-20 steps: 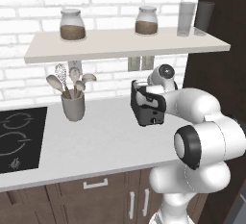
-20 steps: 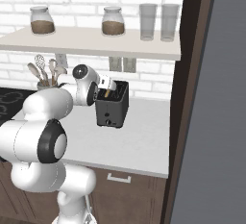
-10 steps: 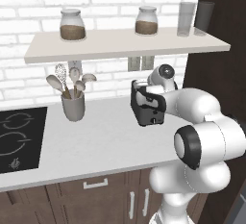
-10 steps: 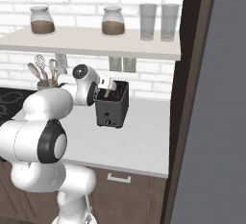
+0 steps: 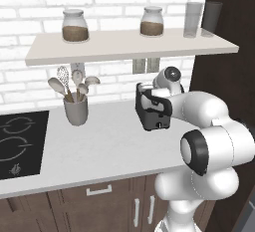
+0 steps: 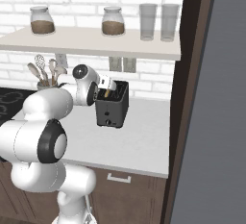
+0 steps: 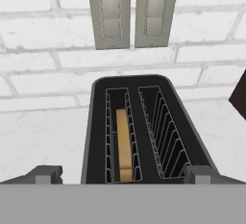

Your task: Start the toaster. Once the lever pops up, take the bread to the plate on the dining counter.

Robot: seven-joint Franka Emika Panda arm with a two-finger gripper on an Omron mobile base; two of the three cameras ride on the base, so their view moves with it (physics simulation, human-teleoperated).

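Observation:
The black toaster (image 5: 152, 112) (image 6: 112, 108) stands on the white wall counter (image 5: 99, 151), close to the brick wall. In the hand view I look down at a slant into the toaster (image 7: 149, 98). The bread (image 7: 124, 143), a golden-brown slice, sits low in its left slot, and the right slot is empty. A sliver of the bread (image 6: 106, 93) shows at the toaster's top in the right base view. My gripper (image 7: 124, 176) (image 6: 109, 88) hovers just above the toaster, open, its two fingertips (image 7: 48, 174) set wide apart on either side of the toaster's near end. Plate and dining counter are out of view.
A grey utensil cup (image 5: 75, 109) stands left of the toaster, with a black cooktop (image 5: 20, 141) beyond it. The shelf (image 5: 129, 47) overhead carries jars and glasses. Two light switches (image 7: 132, 11) sit behind the toaster. A dark tall panel (image 6: 192, 98) rises on the right.

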